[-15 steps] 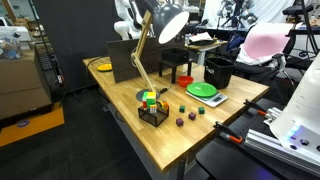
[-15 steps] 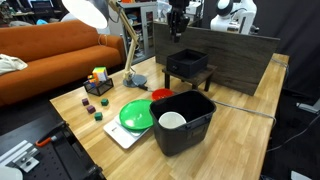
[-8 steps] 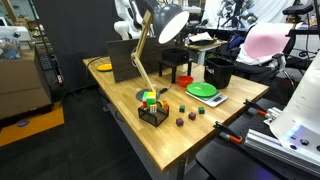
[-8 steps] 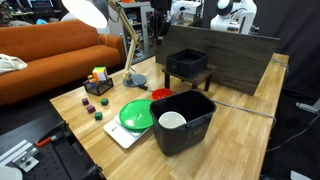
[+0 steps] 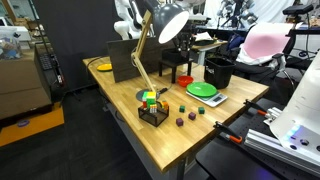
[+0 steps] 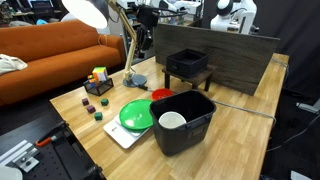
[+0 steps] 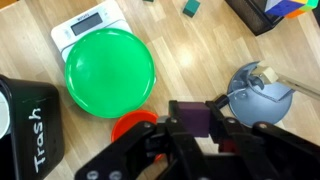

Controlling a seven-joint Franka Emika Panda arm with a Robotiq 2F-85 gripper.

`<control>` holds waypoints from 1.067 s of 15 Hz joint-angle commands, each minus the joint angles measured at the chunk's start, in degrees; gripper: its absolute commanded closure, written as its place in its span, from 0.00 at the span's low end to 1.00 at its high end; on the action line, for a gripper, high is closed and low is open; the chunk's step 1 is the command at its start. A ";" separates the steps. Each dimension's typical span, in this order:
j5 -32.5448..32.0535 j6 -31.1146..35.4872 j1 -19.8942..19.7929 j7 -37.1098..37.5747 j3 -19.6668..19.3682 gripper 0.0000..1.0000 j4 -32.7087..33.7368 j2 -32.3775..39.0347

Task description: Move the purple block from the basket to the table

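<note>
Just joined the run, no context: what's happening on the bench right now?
The Panda's end effector is shut on the purple block, held in the air over the wooden table, above the red bowl and near the lamp base. The black basket stands apart from it. The block is not yet set down.

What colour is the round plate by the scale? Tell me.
Bright green plate, clearest in the wrist view.

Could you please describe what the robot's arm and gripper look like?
The arm has smooth, rounded white segments in an exterior view. In the wrist view the gripper is matte black, with angular linkage bars and two fingers. No markings show.
</note>
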 commanded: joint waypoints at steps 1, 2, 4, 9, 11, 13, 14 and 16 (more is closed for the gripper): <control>0.08 -0.09 -0.21 0.01 0.18 0.71 -0.23 -0.10; 0.07 -0.09 -0.19 0.01 0.19 0.71 -0.20 -0.04; 0.07 -0.08 -0.13 0.01 0.20 0.71 -0.09 0.15; 1.00 1.63 -0.41 0.56 0.00 0.93 0.15 1.56; 3.67 2.32 -0.64 0.16 0.39 0.93 -0.76 3.13; 4.91 2.68 -0.38 -0.27 0.67 0.93 -2.43 5.16; 4.77 2.73 -0.14 -0.51 0.78 0.93 -3.22 6.27; 4.32 3.05 0.21 -0.64 1.02 0.93 -4.42 8.67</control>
